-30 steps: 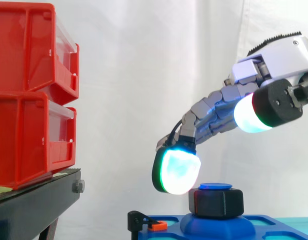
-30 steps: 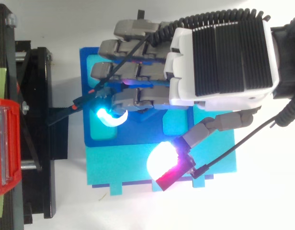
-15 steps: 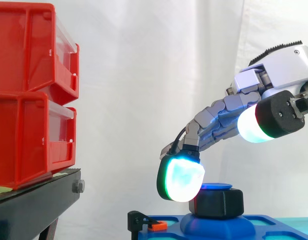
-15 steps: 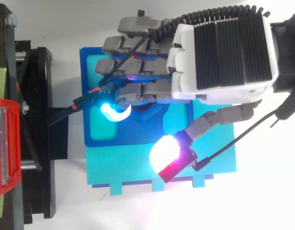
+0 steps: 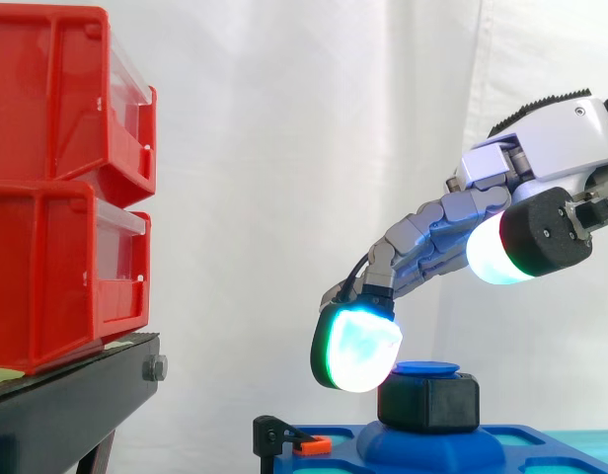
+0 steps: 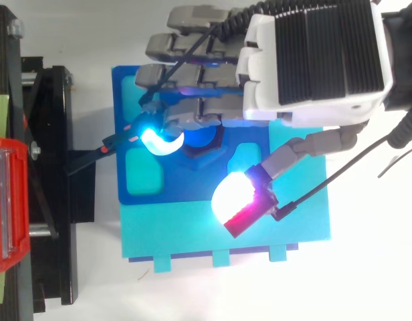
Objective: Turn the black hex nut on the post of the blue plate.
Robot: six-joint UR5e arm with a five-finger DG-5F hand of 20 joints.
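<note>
Hovered the white-and-grey hand over the black hex nut seated on the post of the blue plastic plate. Spread fingers loosely, gripping nothing; one just beside the nut. Probably risked skidding off a corner: thumb well apart.

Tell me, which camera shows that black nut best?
The side view: the black hex nut stands in full profile on the blue plate. From the top view, the hand covers most of it, leaving a dark edge.

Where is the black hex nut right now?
In the side view the black hex nut sits low, right of centre, on the post of the blue plate, just right of a glowing fingertip of the hand.
</note>
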